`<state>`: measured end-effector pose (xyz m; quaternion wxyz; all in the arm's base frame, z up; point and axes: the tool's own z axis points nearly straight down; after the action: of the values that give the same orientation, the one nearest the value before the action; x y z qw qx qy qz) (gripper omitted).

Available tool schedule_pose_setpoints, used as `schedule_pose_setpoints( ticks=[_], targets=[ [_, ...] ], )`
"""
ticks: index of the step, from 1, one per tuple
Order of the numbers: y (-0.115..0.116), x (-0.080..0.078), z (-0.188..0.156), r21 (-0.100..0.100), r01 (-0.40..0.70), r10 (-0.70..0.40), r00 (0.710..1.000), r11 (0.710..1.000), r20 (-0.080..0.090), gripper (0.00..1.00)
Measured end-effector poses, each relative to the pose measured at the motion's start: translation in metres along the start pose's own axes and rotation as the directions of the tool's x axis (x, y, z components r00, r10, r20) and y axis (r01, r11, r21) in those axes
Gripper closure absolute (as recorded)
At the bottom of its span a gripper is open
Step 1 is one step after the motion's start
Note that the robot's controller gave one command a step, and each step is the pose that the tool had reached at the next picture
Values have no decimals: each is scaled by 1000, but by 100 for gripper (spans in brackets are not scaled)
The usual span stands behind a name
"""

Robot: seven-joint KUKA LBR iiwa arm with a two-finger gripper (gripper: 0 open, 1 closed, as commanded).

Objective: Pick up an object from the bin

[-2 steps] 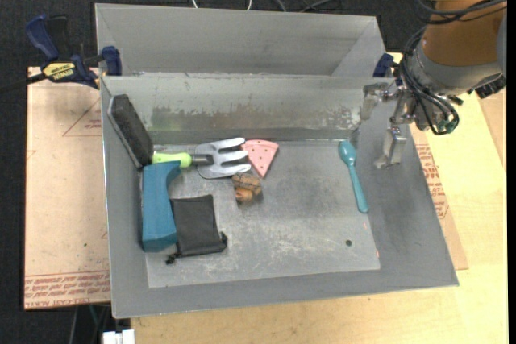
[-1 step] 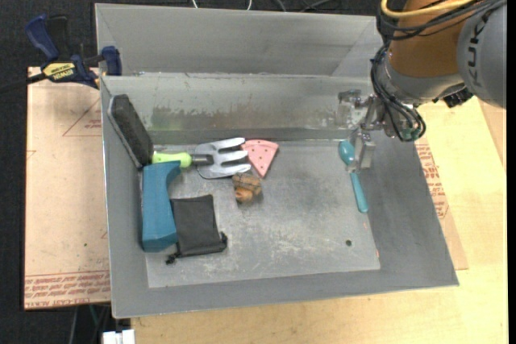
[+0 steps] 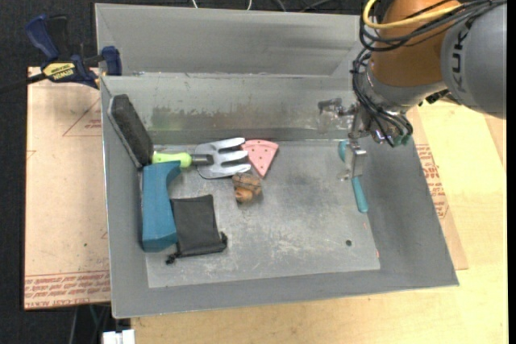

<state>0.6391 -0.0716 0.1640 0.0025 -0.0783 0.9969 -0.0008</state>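
Hanging over the right part of the bin (image 3: pixel 322 254), the gripper (image 3: pixel 355 173) gives no readable grip state, spread or pressed. A small brown lump (image 3: pixel 248 189) lies well to camera-left, mid-floor, just below a pink triangle (image 3: pixel 262 157).

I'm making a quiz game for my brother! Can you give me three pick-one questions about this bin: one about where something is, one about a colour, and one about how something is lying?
1. Where is the pink triangle? A) beside the fork's tines B) on a red ball C) inside a cup
2. What colour is the fork's handle? A) red B) green C) white
3. How is the black pouch lying? A) hanging in the air B) flat on the bin floor C) rolled into a ball
Answers: 1 A, it lies just right of the tines. 2 B, the handle is bright green. 3 B, it lies flat beside the blue block.
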Motion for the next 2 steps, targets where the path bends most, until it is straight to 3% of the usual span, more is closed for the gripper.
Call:
schedule_pose_setpoints(
  ticks=[1, 2],
  targets=[
    [25, -7, 32, 3, 69, -69, 998, 998, 13, 0],
    [75, -14, 71, 0, 136, -136, 991, 991, 4, 0]
  ],
)
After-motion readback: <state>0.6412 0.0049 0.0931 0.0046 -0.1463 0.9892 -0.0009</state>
